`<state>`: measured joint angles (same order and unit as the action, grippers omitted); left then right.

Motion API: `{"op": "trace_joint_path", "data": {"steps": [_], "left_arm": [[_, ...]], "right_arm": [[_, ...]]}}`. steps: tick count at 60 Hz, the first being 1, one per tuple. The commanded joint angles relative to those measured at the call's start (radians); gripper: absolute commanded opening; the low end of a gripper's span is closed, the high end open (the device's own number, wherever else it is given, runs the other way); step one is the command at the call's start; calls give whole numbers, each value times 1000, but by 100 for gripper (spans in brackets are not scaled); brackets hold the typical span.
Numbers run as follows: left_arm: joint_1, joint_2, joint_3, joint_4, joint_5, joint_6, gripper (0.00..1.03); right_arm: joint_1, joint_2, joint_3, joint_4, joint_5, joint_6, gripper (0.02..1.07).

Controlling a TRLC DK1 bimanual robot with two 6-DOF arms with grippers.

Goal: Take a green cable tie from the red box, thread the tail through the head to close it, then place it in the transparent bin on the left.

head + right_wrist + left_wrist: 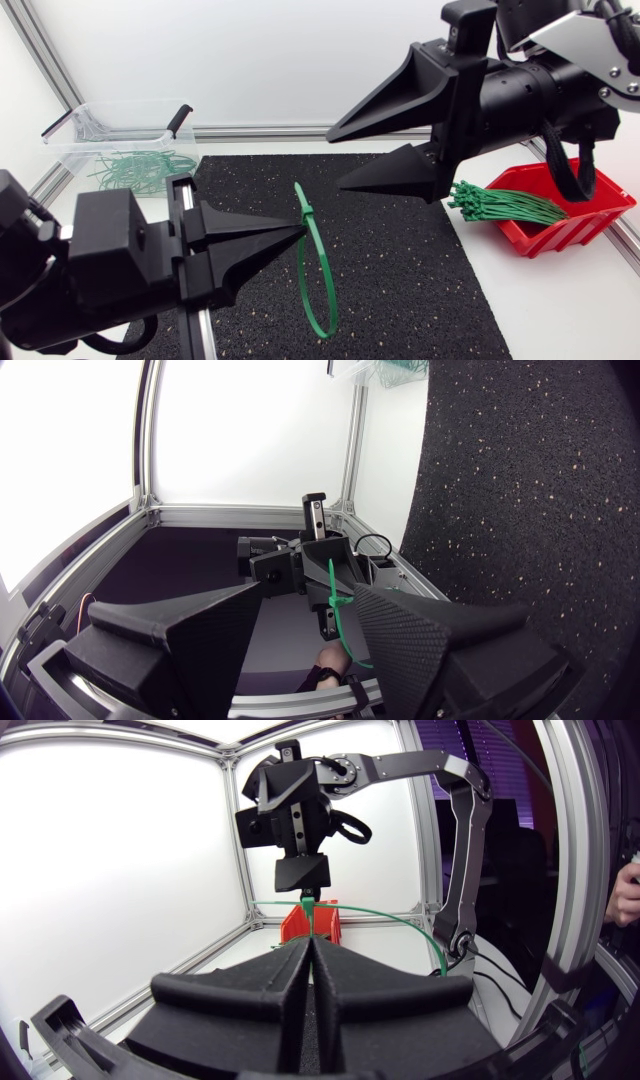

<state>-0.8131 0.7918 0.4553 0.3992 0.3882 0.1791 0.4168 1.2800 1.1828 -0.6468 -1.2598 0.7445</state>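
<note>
A green cable tie (318,290), closed into a loop, hangs over the black mat with my left gripper (300,228) shut on it just below its head. In the left wrist view the tie (390,913) arcs out from the shut fingertips of the left gripper (310,942). My right gripper (335,160) stands open just right of and above the tie's head, touching nothing. Through the right wrist view the tie (335,600) shows ahead, between the spread fingers of the right gripper (308,588). The red box (585,215) holds a bundle of green ties (500,205). The transparent bin (75,140) stands at the back left.
The black mat (420,270) covers the middle of the table. Several looped green ties (140,168) lie in the transparent bin. The red box sits tilted at the mat's right side, under my right arm.
</note>
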Motion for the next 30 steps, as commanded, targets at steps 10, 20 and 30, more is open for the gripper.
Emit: {"op": "trace_joint_path", "data": {"steps": [10,20,30], "left_arm": [[22,66,2,9,6,161,4],[17,70,22,-14,-9,237,4],[11,70,51,-36,-23,263,4]], "right_arm": [[22,94,41,-88,-49,-284,70],[71,110,34,-91,-41,-402,56],[96,131,31,-91,-38,-481,56]]}}
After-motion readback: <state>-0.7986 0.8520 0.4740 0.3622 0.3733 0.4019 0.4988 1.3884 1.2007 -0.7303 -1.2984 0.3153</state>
